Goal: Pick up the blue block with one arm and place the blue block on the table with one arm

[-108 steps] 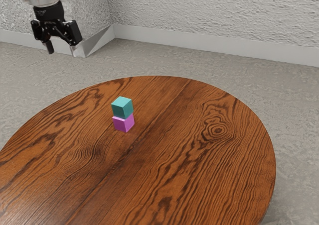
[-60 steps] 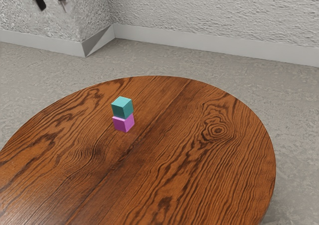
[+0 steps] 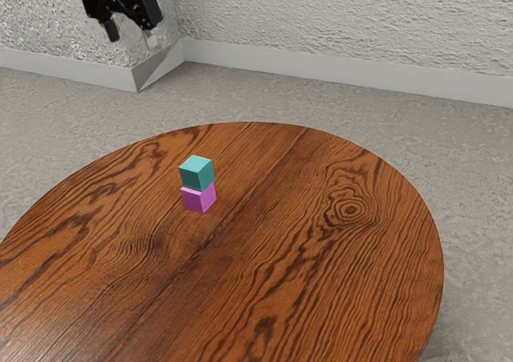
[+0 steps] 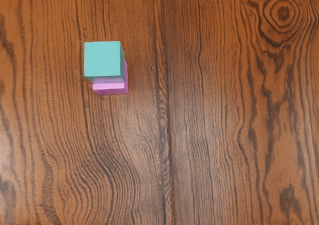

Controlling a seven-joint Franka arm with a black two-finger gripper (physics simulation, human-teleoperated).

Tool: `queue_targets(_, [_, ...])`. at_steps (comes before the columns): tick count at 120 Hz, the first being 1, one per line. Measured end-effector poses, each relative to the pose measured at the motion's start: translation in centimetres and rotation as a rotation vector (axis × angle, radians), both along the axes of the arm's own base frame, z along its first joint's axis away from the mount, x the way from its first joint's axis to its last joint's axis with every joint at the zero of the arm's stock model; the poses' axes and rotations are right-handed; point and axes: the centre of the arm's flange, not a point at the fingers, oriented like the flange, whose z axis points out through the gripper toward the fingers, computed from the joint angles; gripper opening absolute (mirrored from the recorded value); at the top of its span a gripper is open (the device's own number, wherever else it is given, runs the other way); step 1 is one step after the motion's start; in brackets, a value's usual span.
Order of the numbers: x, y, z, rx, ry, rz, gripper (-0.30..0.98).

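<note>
Two stacked blocks: the blue block (image 3: 196,173) tops the pink block (image 3: 199,199).
Teal in tone, the blue block sits slightly offset, leaving a strip of the pink block's top bare; below it, the pink block rests on the round wooden surface (image 3: 321,282). Higher than the blue block, well apart toward the exterior view's left, hang the fingers (image 3: 112,32), released and spread.

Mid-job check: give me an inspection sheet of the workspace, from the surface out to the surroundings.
Surface: wooden table, curved edge, strong grain.
Job's things: teal block, likely the task's blue one, resting on a magenta block; not yet on the wood itself.
Clutter: nothing seen.
Gripper: tool open and empty, raised away from the stack.
Cables: nothing seen.
Surroundings: grey floor, rough pale wall, baseboard.
</note>
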Motion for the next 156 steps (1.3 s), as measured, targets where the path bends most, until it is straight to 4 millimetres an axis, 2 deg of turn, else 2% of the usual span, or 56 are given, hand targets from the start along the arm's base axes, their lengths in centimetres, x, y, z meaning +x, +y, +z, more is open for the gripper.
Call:
queue_targets(5, [1.0,3.7,-0.8,0.0,-0.004,0.067,0.68])
queue_targets(9, [2.5,6.1,-2.7,0.0,0.012,0.107,0.68])
queue_targets(13, [4.2,7.8,-5.0,-0.002,0.032,0.131,0.69])
queue_targets(18, [6.8,8.9,-8.8,-0.006,0.072,0.145,0.69])
queue_targets(24, [9.1,9.4,-12.2,-0.009,0.093,0.147,0.69])
queue_targets(33, [11.5,9.9,-15.9,-0.012,0.096,0.149,0.69])
queue_targets(60, [17.0,10.0,-25.1,-0.022,0.091,0.143,0.69])
queue_targets(76, [18.4,10.6,-28.1,-0.017,0.083,0.156,0.69])
queue_targets(88, [19.6,10.4,-31.3,-0.017,0.082,0.154,0.69])
queue_targets(101, [20.2,10.1,-32.4,-0.019,0.059,0.151,0.69])
queue_targets(111, [20.7,9.8,-35.0,-0.02,0.077,0.148,0.69])
queue_targets(123, [20.9,9.7,-36.2,-0.02,0.08,0.149,0.69])
queue_targets(135, [20.9,9.9,-36.5,-0.019,0.076,0.152,0.69])
queue_targets(147, [19.7,9.6,-37.7,-0.022,0.097,0.151,0.69])
queue_targets(156, [18.6,9.3,-37.6,-0.022,0.095,0.149,0.69])
